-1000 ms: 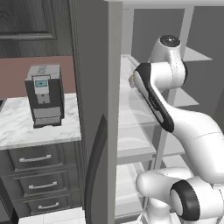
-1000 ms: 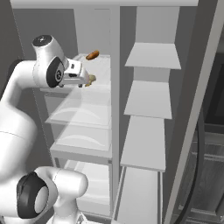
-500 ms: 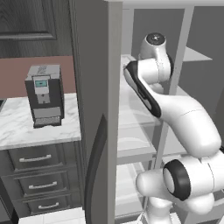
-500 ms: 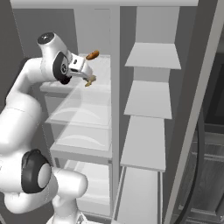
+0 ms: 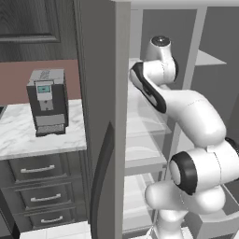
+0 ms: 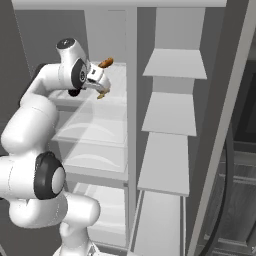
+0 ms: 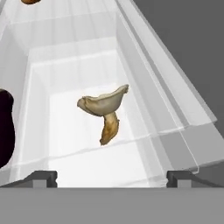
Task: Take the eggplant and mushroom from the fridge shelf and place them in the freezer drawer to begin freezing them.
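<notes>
Fingers (image 7: pixel 112 177) wide apart, nothing between them; two dark tips at the bottom corners of the hand view, one low left (image 7: pixel 41 177), one low right. Mushroom (image 7: pixel 105 110) midway between the tips and a little beyond them, free of both: tan cap tilted, stem pointing down, seen against a pale grey box-like compartment below, likely a fridge drawer (image 7: pixel 65 52). Cannot tell whether resting on a clear shelf or hanging in the air. Dark purple eggplant (image 7: pixel 5 127) at the left edge of the hand view, cut off by the frame, apart from the mushroom. A small orange-brown thing (image 7: pixel 29 1) at the far top left edge, too cropped to name.

From the right base view: arm reaching up into the open fridge, hand (image 6: pixel 95 79) at the upper shelf (image 6: pixel 115 95) in the left column, mushroom just below and right of the hand. A small brown item (image 6: pixel 105 62) farther back on the same shelf.

From the left base view: coffee machine (image 5: pixel 46 101) upright on the marble counter (image 5: pixel 28 140), well left of the fridge door (image 5: pixel 100 116).
</notes>
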Available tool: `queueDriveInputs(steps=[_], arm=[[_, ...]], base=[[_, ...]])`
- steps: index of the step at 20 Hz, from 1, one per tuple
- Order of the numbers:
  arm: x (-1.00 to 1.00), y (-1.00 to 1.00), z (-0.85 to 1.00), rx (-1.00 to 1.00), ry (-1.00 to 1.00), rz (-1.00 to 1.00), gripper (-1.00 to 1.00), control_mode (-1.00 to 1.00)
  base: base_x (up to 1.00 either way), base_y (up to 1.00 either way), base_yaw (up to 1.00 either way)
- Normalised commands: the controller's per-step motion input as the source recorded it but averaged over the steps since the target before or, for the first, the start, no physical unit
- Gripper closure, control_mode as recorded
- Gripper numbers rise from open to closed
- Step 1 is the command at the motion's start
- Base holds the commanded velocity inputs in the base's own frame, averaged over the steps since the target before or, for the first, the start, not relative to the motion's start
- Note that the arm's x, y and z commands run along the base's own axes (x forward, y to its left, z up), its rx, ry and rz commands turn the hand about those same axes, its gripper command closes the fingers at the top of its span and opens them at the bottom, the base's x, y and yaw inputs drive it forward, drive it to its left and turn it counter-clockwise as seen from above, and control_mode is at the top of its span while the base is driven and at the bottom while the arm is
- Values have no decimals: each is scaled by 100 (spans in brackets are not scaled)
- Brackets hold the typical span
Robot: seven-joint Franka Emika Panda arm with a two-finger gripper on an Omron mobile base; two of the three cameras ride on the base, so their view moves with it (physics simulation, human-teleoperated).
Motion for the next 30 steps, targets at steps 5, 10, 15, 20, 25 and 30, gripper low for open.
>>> queueDriveInputs(steps=[5,10,15,20,25,30], arm=[[38,-5,-22,0,8,0,-100,-100],[25,0,-25,0,2,0,-100,-100],[22,0,-28,0,0,0,-100,-100],[39,0,-27,0,0,0,-100,-100],[47,0,-19,0,0,0,-100,-100],[28,0,-20,0,0,0,-100,-100]], base=[[0,0,0],[0,0,0],[0,0,0],[0,0,0],[0,0,0],[0,0,0]])
